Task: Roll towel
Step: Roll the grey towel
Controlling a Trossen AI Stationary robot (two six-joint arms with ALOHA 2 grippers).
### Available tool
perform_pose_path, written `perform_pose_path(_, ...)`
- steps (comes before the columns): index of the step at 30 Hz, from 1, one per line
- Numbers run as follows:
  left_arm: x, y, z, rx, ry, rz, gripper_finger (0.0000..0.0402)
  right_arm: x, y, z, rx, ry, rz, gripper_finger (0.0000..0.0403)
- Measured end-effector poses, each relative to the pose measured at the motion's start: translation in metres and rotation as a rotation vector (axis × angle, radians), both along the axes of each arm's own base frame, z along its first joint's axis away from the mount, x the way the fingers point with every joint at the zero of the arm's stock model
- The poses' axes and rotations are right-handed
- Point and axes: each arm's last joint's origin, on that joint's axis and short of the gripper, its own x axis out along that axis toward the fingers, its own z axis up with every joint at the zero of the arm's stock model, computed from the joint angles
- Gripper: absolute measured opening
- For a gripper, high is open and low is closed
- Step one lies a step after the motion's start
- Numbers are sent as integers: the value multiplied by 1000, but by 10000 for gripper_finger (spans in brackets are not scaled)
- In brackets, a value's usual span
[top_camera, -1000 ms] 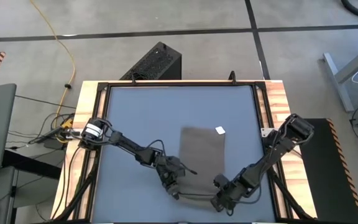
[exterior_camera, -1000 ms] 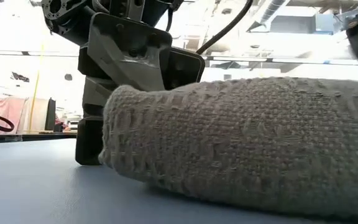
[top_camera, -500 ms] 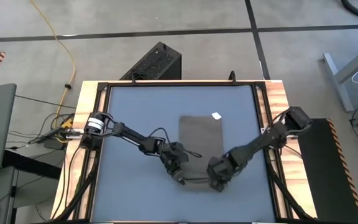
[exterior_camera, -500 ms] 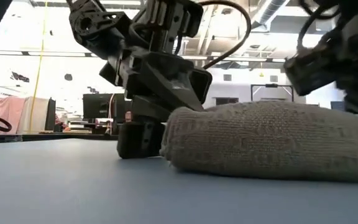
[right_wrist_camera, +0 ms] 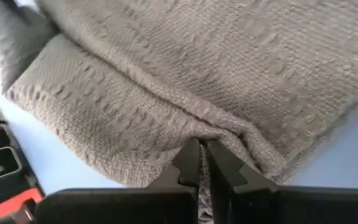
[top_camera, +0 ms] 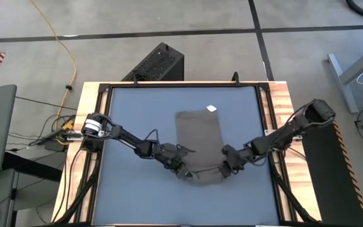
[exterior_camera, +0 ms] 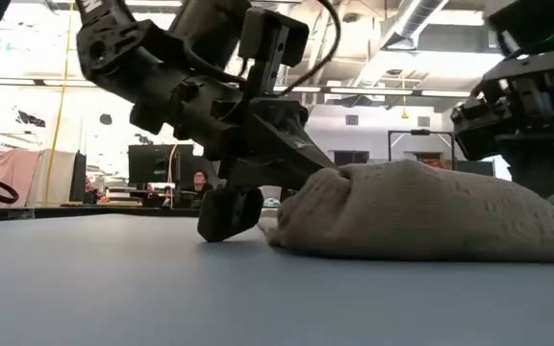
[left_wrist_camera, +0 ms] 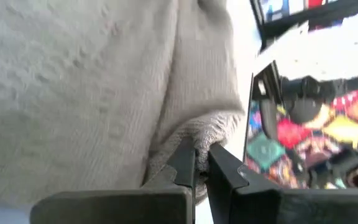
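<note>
Two tools: the left tool (top_camera: 183,170) and the right tool (top_camera: 224,169) each pinch one end of the towel's folded lower edge, fingers pressed together on cloth.
Towel (top_camera: 200,142): lies at centre frame on the table (top_camera: 137,113), white tag (top_camera: 211,108) at its upper edge, rolled lip at its lower edge.
Handling: judged soft, light and limp; likely to sag between grips, so the two ends of the lip suit best.
Hidden: number of turns in the roll cannot be told; fingertips are buried in folds.

Towel (top_camera: 199,135) — coarse woven cloth; table (top_camera: 137,113) — smooth, matt.
</note>
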Motion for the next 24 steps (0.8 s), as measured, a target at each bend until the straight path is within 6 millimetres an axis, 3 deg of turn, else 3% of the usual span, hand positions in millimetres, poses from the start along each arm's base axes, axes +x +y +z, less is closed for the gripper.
perform_pose_path(8, -9, -33, 1, 16, -48, 60, 0, -3, 32, -4, 70, -67, -35, 41)
perform_pose_path(15, -14, -49, 1, -10, -29, 7, 0, -8, 38, 2, 75, -85, 10, 89)
perform_pose_path(24, -17, -52, 1, -92, 33, -126, 0, -21, 40, 26, 94, -159, 115, 145)
